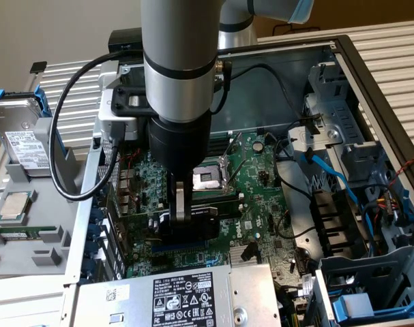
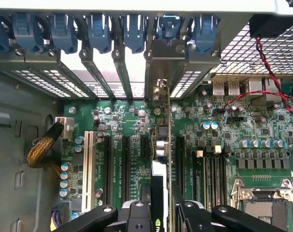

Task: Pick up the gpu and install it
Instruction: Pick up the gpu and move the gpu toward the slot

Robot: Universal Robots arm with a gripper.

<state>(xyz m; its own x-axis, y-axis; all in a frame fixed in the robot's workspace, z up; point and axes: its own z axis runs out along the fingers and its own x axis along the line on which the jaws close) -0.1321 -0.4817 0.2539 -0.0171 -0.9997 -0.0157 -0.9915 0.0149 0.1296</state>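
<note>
gpu (image 2: 161,159): held on edge between the gripper's fingers, standing upright over the expansion slots of the motherboard (image 2: 218,145); in the wrist view its thin edge runs from the fingers toward the rear wall of the case.
bracket end (image 2: 164,72): the silver bracket sits against one rear slot opening, under the row of blue retention clips (image 2: 136,34).
grip: the gripper (image 2: 158,212) is clenched on the card, one finger on each face; in the exterior view the gripper (image 1: 183,214) sits low inside the open computer case (image 1: 370,82).
seating: I cannot tell whether the card's lower edge is in the slot yet; I judge it to be at or just above it.
doing it well: keep the card vertical and parallel to the black slots (image 2: 124,164); press straight down with even pressure, bracket tab lined up with its opening.
risk: any tilt could jam the edge connector or scrape neighbouring capacitors (image 2: 210,125).
nearby: CPU socket (image 1: 208,178) lies just beside the arm; the power supply (image 1: 186,296) sits close to the gripper.
</note>
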